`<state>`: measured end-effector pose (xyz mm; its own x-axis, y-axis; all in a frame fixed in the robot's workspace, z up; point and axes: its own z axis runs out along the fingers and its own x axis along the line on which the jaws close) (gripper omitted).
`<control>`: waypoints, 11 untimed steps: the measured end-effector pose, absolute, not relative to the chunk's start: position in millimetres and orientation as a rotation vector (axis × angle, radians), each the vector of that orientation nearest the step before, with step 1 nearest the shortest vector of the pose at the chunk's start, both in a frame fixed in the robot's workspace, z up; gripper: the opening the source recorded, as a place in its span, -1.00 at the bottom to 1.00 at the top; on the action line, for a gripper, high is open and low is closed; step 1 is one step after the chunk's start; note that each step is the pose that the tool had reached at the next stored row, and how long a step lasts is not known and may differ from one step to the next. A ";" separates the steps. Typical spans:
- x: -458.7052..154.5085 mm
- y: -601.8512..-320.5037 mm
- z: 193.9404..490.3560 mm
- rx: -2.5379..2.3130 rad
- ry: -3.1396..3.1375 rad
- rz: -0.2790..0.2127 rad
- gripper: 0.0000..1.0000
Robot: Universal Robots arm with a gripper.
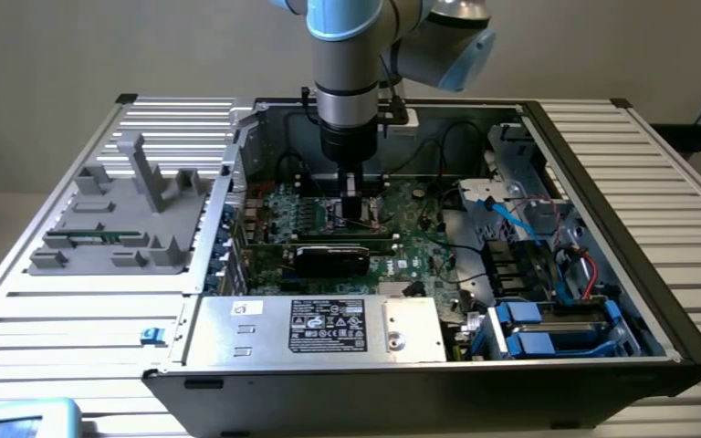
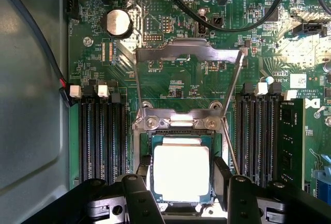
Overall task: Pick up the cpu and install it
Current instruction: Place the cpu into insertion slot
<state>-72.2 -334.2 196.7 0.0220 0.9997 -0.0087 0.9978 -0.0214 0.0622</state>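
The cpu point(image 2: 181, 171), a flat square chip with a pale metal top and a green rim, lies level in the square socket frame point(image 2: 178, 133) on the green motherboard point(image 2: 176, 79). My gripper point(image 2: 182, 182) straddles it, and its black fingers point(image 2: 146, 166) press against two opposite edges of the chip. The metal load plate point(image 2: 189, 52) is swung up and open beyond the socket. In the exterior view my gripper point(image 1: 353, 214) reaches straight down into the open computer case point(image 1: 619, 237), low over the middle of the board.
Memory slots point(image 2: 101, 136) flank the socket on both sides. A coin cell point(image 2: 117, 23) and black cables point(image 2: 227, 22) lie beyond the load plate. A silver power supply box point(image 1: 314, 330) fills the case front. A grey fixture point(image 1: 120, 219) stands at the exterior view's left.
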 end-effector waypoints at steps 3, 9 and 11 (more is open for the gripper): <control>-72.0 -334.2 196.7 2.209 2.161 0.058 0.11; -71.7 -334.3 196.7 2.209 2.161 0.061 0.11; -71.9 -334.5 196.8 2.209 2.161 0.064 0.11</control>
